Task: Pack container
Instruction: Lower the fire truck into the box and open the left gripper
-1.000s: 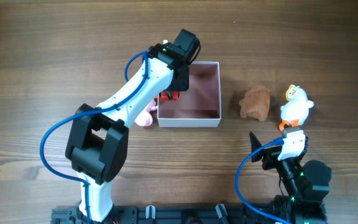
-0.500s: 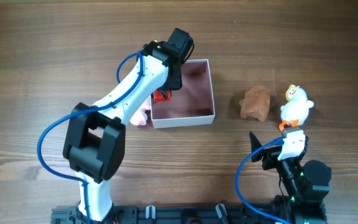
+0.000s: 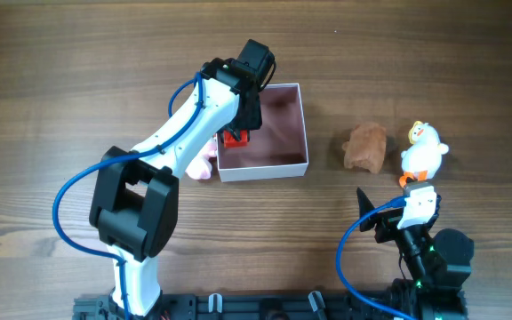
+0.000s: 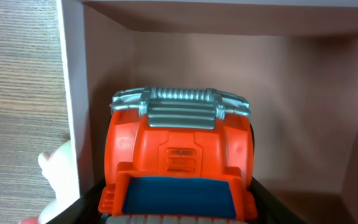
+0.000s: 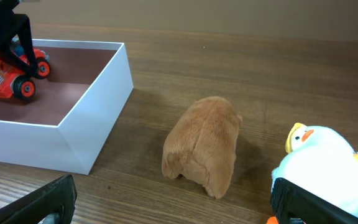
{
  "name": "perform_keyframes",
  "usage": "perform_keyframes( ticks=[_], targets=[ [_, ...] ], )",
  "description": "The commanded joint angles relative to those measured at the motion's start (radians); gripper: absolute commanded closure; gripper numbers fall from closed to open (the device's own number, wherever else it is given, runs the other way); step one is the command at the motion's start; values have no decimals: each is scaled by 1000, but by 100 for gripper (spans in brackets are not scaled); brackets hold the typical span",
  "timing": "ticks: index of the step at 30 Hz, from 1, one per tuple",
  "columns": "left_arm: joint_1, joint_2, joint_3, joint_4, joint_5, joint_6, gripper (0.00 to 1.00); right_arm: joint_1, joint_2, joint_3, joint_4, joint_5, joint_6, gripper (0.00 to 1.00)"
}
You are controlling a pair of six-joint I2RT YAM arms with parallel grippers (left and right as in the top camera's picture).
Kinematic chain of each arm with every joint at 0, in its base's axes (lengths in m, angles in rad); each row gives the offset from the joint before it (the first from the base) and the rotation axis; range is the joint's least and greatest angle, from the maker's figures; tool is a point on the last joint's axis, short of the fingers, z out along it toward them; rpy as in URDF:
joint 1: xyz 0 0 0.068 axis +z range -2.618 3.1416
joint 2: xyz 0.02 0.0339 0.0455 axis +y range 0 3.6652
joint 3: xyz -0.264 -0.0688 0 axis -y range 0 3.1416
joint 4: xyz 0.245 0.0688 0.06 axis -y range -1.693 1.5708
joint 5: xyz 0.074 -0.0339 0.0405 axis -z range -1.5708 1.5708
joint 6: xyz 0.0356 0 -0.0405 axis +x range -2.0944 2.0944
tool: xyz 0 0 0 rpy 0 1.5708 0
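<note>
The container (image 3: 265, 167) is a white box with a pink inside, at about the table's centre. My left gripper (image 3: 240, 124) reaches into its left side and is shut on an orange-red toy truck (image 3: 233, 139). In the left wrist view the truck (image 4: 179, 155) sits between the fingers (image 4: 178, 214), next to the box's left wall (image 4: 73, 93). The right wrist view shows the truck (image 5: 8, 78) held up at about the height of the container's rim. My right gripper (image 3: 388, 222) is open and empty near the front right, and its fingers (image 5: 176, 205) point at the plush.
A brown plush (image 3: 365, 147) and a white duck toy (image 3: 423, 149) lie right of the container; both show in the right wrist view, plush (image 5: 204, 146) and duck (image 5: 328, 165). A pink toy (image 3: 204, 164) lies against the container's left outer wall, under the left arm.
The container slid a little to the left and turned slightly, along with my left gripper and the truck. Over the last half second my left gripper and the truck still moved slightly. The right arm stayed still.
</note>
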Motion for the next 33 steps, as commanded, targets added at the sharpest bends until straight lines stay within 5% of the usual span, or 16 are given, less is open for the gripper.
perform_keyframes(
  ticks=[1,33],
  targets=[
    [6,-5,20,3,36,-10,68,0,-6,0,3,-13,14,0],
    [9,35,8,101,-26,-10,68,0,-6,0,3,-13,15,0]
  ],
)
